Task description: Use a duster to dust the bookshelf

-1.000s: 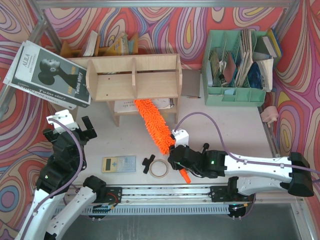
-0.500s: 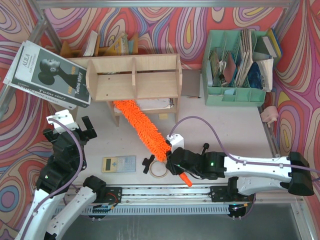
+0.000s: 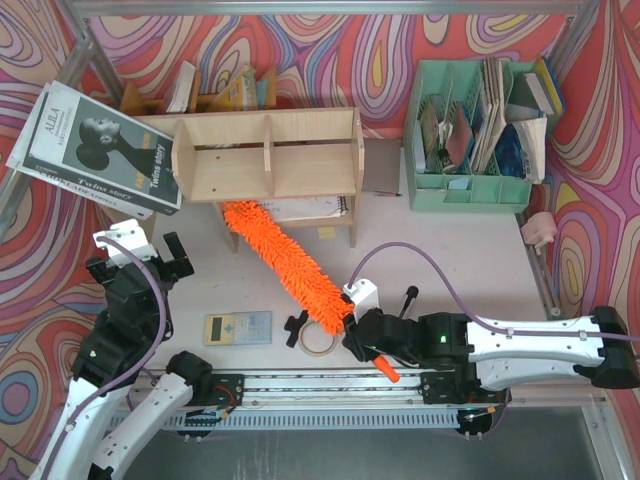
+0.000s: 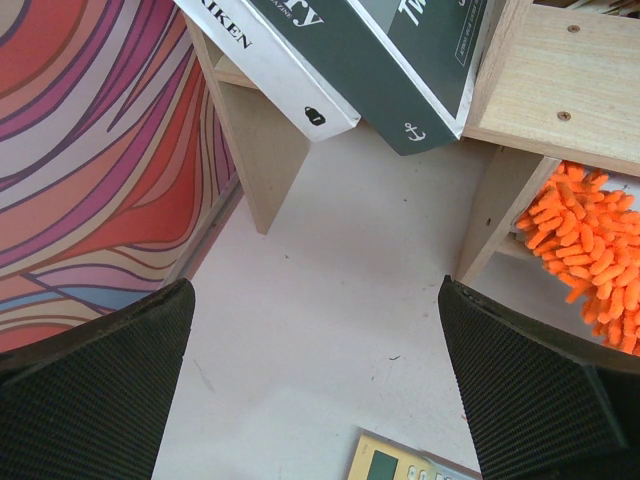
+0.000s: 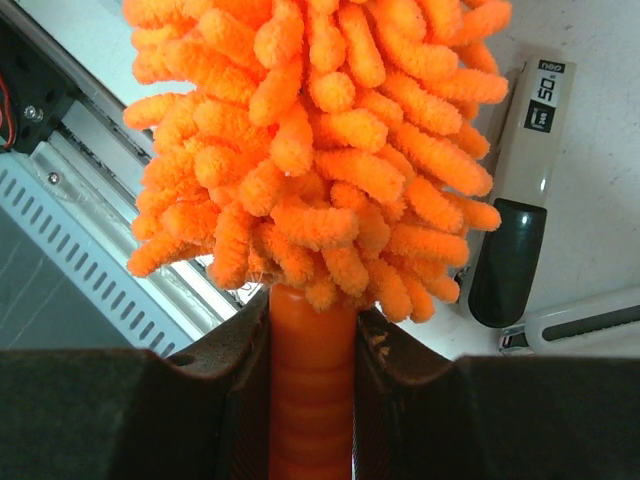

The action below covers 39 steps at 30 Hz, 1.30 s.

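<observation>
Orange duster [image 3: 287,264]: held slantwise above the table [image 3: 470,250], fluffy far end tucked under the bookshelf [image 3: 265,122] just inside its left leg, handle end well out in front.
Right gripper [image 3: 360,335]: clamped tight on the duster's smooth handle just behind the fluff, in front of the bookshelf's right half.
Left gripper [image 3: 148,252]: jaws spread wide, holding nothing, near the bookshelf's left leg.
Magazine [image 3: 100,145]: propped against the bookshelf's left end.
Calculator [image 3: 238,327], tape ring [image 3: 318,338]: flat in front of the bookshelf, the ring just beside the duster.
</observation>
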Available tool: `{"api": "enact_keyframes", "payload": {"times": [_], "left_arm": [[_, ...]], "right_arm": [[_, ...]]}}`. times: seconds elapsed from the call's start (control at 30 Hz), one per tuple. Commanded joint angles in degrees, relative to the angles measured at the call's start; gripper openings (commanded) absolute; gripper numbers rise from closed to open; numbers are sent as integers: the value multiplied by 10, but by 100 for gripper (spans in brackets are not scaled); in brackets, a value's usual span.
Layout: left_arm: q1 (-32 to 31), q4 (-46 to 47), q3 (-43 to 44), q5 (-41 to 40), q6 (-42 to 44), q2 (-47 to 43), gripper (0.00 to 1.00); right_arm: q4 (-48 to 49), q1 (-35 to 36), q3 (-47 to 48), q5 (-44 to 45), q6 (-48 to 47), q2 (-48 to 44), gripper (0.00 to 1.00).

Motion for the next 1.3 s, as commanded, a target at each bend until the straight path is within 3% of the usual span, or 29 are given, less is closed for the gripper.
{"api": "enact_keyframes", "payload": {"times": [0.0,0.2,0.37,0.73,0.93,1.27], "left_arm": [[3,-2,5,-5,-5,3,99],[3,-2,5,-7,-5,6,98],[3,-1,4,-6,-3,5,98],[3,-1,4,-4,-4,2,99],[3,0,4,-3,-5,2,99],[3,-2,5,-2,-5,3,99]], "right_arm": [[33,6,10,42,-27,-10,0],[75,6,50,56,-38,28,0],[89,6,47,72,-40,9,0],[96,5,28,25,-39,8,0],[80,5,14,64,3,15,0],[157,4,24,88,2,55,0]]}}
